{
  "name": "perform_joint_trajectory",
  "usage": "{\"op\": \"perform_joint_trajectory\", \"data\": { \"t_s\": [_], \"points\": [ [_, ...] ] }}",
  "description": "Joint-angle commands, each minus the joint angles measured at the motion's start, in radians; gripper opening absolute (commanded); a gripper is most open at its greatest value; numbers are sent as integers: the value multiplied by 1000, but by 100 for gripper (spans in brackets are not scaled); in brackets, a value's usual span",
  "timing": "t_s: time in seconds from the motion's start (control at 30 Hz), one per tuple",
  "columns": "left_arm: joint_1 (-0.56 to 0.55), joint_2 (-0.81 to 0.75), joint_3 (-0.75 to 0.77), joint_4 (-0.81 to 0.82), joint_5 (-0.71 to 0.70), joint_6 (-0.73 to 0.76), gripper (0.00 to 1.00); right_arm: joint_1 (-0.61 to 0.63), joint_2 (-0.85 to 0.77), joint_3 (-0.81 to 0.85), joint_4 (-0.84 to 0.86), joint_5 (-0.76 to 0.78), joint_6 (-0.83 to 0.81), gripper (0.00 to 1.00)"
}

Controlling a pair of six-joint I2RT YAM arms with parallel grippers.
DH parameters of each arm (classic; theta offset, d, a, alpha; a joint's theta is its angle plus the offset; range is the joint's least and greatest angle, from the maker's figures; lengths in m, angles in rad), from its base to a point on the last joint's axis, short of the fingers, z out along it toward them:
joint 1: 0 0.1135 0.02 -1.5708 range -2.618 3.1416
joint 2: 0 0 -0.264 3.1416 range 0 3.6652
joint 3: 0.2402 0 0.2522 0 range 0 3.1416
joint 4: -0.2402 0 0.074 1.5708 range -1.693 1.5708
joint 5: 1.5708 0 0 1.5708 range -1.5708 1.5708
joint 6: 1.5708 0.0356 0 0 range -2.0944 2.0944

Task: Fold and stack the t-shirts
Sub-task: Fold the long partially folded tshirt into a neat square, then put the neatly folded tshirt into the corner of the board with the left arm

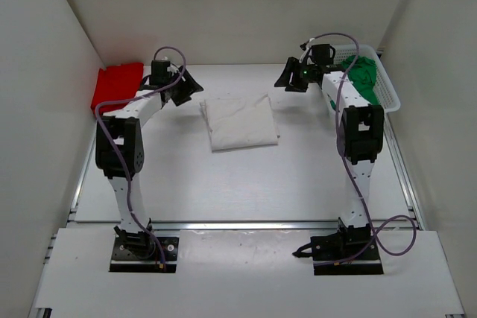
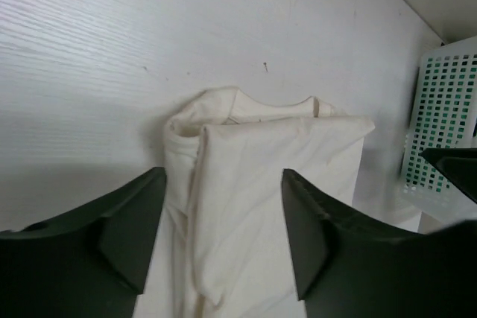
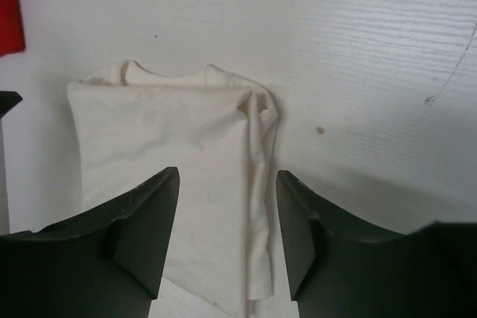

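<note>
Where the basket (image 1: 390, 91) sits, green t-shirt (image 1: 364, 76) inside, white t-shirt (image 1: 240, 121) folded outside

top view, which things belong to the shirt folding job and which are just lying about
Job: white t-shirt, folded mid-table; red t-shirt, far left; green t-shirt, in the basket.
Lying about: white mesh basket.

We look down from 1 fixed camera, high behind the 2 arm bases, facing the back wall and taking in the whole table (image 1: 246, 184). The 2 wrist cameras sit low and close to the tabletop: 1 looks out through the left gripper (image 2: 223, 171), 1 through the right gripper (image 3: 227, 171), both turned inward toward the middle. All 3 views share the folded white t-shirt (image 1: 240, 121).
</note>
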Motion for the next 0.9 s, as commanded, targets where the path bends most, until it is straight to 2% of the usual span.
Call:
{"op": "perform_joint_trajectory", "data": {
  "t_s": [0.0,0.07,0.1,0.13,0.17,0.23,0.3,0.47,0.53,0.57,0.67,0.8,0.87],
  "points": [
    [27,-156,-139,88,5,-15,77,17,-210,-66,6,15,-30,54],
    [14,-193,-237,139,68,-18,80,37,-325,-215,88,36,-26,54],
    [6,-213,-302,146,82,-21,82,43,-414,-342,116,41,-4,55],
    [-8,-241,-385,186,96,-23,83,59,-501,-486,197,53,28,55],
    [-14,-255,-428,261,123,-38,88,78,-552,-562,289,61,65,57],
    [-38,-281,-535,301,154,-38,92,100,-702,-822,418,46,106,57],
    [-46,-281,-589,373,159,-58,93,118,-772,-942,504,27,139,58],
    [-63,-155,-542,384,162,-65,86,201,-908,-1108,472,64,97,59],
    [-64,-105,-534,453,212,-108,70,207,-957,-1162,472,67,106,59],
    [-69,-79,-531,469,217,-119,66,206,-973,-1194,475,75,114,59],
    [-92,10,-453,490,216,-133,41,212,-1048,-1262,485,73,126,59],
    [-130,130,-347,527,257,-188,22,192,-1108,-1322,483,55,139,59],
    [-149,155,-256,532,271,-214,9,194,-1132,-1349,482,61,134,59]
  ]
}}
